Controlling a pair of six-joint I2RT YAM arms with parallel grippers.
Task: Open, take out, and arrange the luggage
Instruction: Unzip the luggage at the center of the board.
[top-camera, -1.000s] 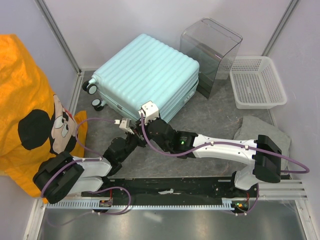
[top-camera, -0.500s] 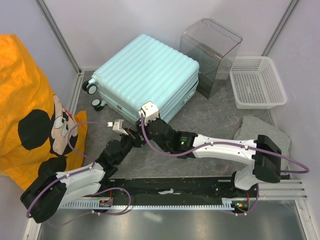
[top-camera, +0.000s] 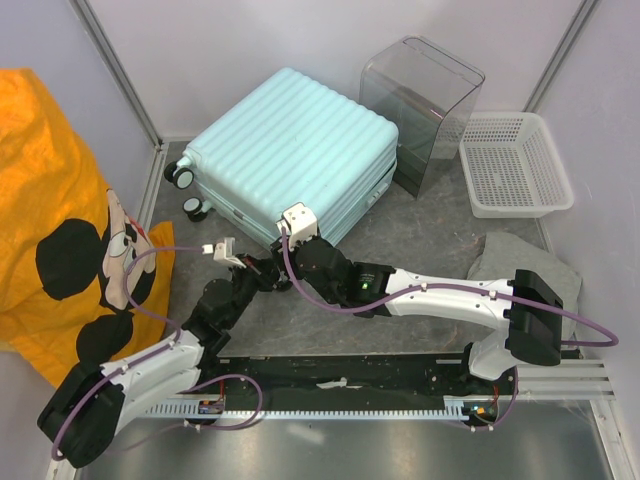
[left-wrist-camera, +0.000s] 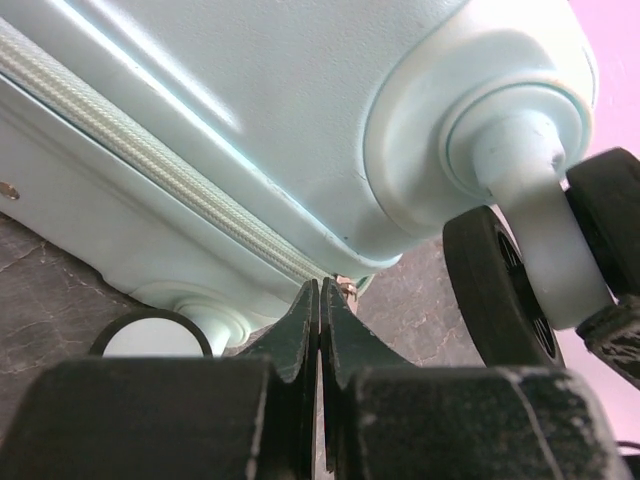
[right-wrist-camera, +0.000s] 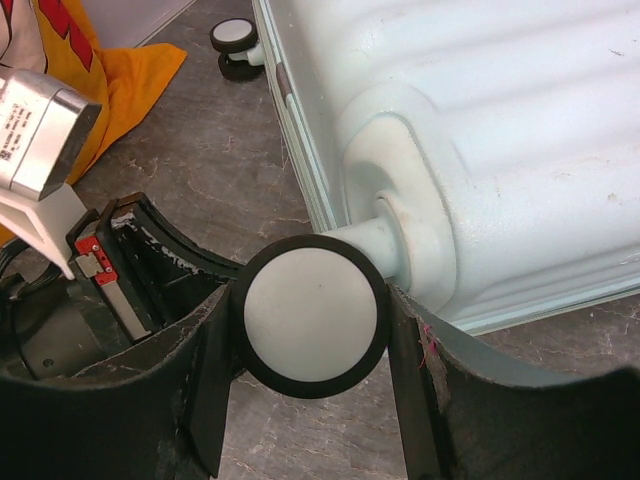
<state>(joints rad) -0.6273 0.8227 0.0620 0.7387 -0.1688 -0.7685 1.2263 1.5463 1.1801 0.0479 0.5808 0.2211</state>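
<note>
The mint ribbed luggage (top-camera: 290, 150) lies flat and zipped at the back centre. My right gripper (right-wrist-camera: 312, 300) is shut on its near corner wheel (right-wrist-camera: 312, 318), with a finger pressed on each side of the black rim. In the top view my right gripper (top-camera: 283, 252) hides that wheel. My left gripper (left-wrist-camera: 320, 288) is shut against the shell's lower edge, where the zipper line (left-wrist-camera: 150, 160) ends. A small pinkish zipper pull (left-wrist-camera: 347, 291) shows at its tips. A black spinner wheel (left-wrist-camera: 500, 290) hangs just right of them. In the top view my left gripper (top-camera: 250, 264) sits by the luggage's near edge.
A clear plastic box (top-camera: 420, 95) stands against the luggage's right side, with a white mesh basket (top-camera: 515, 165) beyond it. A grey cloth (top-camera: 520, 262) lies at the right. An orange cartoon-print cloth (top-camera: 60, 230) is heaped along the left wall. My two arms cross close together.
My left arm has swung left and its wrist has slid left along the luggage's near edge, jaws staying shut. The right arm and the luggage have not moved.
</note>
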